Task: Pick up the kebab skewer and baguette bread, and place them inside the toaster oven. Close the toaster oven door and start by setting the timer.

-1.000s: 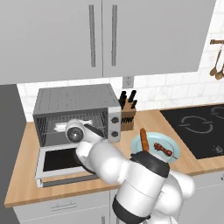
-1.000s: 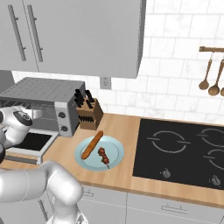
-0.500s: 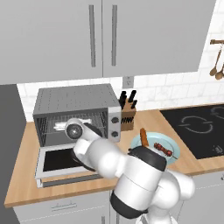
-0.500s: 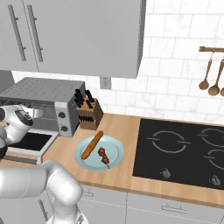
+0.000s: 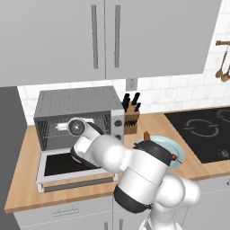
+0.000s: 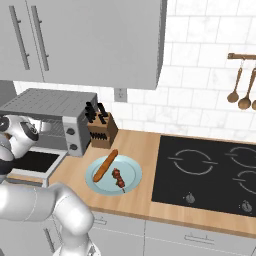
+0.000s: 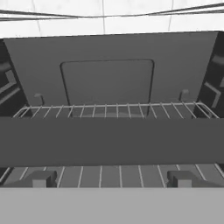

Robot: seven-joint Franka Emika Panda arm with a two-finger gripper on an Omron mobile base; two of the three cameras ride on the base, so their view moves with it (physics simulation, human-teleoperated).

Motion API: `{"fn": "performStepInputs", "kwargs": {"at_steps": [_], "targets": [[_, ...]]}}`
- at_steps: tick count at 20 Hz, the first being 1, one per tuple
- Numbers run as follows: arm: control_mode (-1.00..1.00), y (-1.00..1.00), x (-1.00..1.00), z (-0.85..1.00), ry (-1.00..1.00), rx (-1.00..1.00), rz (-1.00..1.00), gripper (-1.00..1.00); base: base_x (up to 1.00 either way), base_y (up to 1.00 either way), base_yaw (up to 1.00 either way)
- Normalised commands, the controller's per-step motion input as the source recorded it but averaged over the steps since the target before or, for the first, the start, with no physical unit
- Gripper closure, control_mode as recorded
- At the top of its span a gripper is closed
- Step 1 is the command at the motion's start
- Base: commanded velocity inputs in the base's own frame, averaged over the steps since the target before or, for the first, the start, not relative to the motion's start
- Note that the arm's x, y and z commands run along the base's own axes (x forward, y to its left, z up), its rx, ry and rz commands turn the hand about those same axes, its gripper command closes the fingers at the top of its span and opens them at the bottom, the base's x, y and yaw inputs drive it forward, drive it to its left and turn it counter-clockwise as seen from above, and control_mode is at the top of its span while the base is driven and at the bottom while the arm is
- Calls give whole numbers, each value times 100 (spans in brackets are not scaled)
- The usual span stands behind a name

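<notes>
Both foods lay on the plate (image 6: 131, 176) near the counter's front edge, well right of the toaster oven (image 5: 78, 117). The gripper (image 7: 111, 178) faced the oven's rack (image 7: 113, 110), jaws wide and empty. The baguette bread (image 6: 105, 165) ran diagonally, the kebab skewer (image 6: 119, 177) beside it.

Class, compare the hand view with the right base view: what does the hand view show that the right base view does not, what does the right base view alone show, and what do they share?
Hand view alone: the oven's dark back wall behind the wire rack, and the gripper, its fingertips wide apart with nothing between them.

Right base view alone: the baguette bread and kebab skewer lying on a plate, a knife block and a cooktop.

Both: the toaster oven, open.
</notes>
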Motion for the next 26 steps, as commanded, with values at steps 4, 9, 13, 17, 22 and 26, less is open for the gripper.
{"fn": "performStepInputs", "kwargs": {"at_steps": [4, 9, 13, 17, 22, 26], "targets": [[-100, 0, 6, -15, 0, 0, 0, -100, 0, 0, 0], [-100, 0, 0, -10, 1, 0, 0, -100, 0, 0, 0], [-100, 0, 0, -1, 3, 0, 0, -100, 0, 0, 0], [-100, 0, 0, -11, 4, 0, 0, -100, 0, 0, 0], [-100, 0, 0, -26, 3, 0, 0, -100, 0, 0, 0], [-100, 0, -21, -40, 10, 0, 0, -100, 0, 0, 0]]}}
